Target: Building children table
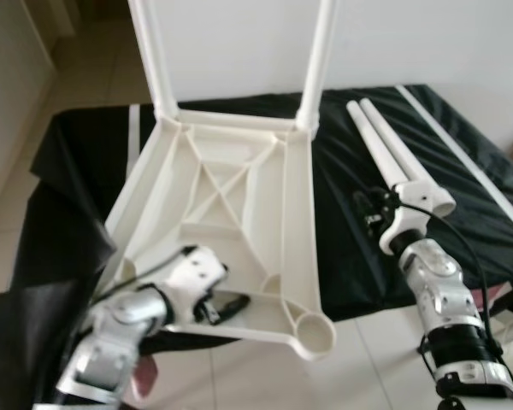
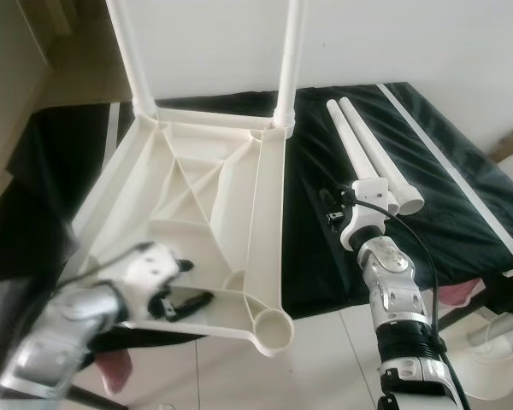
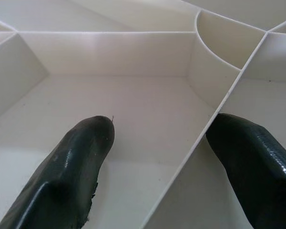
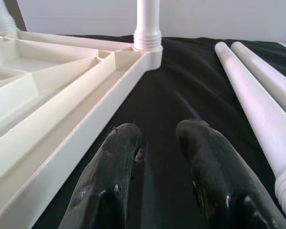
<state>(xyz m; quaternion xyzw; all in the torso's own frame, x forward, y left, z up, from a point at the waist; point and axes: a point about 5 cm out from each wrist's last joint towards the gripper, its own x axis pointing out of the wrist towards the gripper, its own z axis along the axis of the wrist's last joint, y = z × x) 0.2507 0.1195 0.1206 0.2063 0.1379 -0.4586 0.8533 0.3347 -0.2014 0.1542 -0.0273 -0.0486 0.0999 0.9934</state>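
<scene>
A white plastic table top [image 1: 296,224] lies upside down on a black cloth, ribs facing up. Two white legs [image 1: 319,60] stand screwed into its far corners, and the near-right corner socket [image 1: 314,334] is empty. My left gripper [image 1: 227,306] sits inside the near edge of the underside. It is open, and its fingers [image 3: 81,152] straddle a thin rib without gripping it. Two loose white legs [image 1: 395,155] lie side by side on the cloth to the right. My right gripper [image 1: 369,207] hovers low over the cloth between the table top and those legs [image 4: 257,90], open and holding nothing.
The black cloth [image 1: 350,252] covers a low surface that ends just behind my arms, with pale floor tiles [image 1: 350,367] below. A long white strip [image 1: 466,149] lies along the cloth's right side. A white wall stands behind, and a round white base [image 2: 496,363] is on the floor at right.
</scene>
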